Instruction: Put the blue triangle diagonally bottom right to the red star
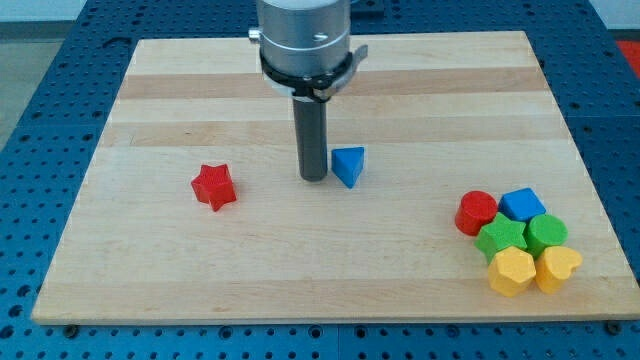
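The blue triangle (348, 165) lies near the middle of the wooden board (150, 250). The red star (214, 186) lies to the view's left of it and slightly lower. My tip (314, 178) stands on the board just left of the blue triangle, close to its left side, between the triangle and the red star but much nearer the triangle. The rod rises straight up to the silver arm end at the view's top.
A cluster of blocks sits at the view's bottom right: a red cylinder (476, 211), a blue cube (522, 204), a green star (501, 238), a green block (546, 233), a yellow hexagon (512, 271) and a yellow heart (558, 267).
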`<state>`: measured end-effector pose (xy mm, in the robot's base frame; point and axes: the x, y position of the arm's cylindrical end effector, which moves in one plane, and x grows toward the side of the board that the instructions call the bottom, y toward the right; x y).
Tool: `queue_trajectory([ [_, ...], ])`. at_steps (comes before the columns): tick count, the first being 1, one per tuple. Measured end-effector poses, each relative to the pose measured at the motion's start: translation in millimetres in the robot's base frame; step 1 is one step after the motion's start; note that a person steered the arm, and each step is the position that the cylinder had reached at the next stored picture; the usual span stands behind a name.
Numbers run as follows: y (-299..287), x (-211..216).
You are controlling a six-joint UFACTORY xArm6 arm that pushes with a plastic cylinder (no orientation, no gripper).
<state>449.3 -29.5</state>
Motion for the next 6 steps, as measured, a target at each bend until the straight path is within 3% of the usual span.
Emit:
queue_trajectory([
  [2, 19, -26],
  [3, 46, -14],
  [5, 60, 56],
  [6, 60, 62],
])
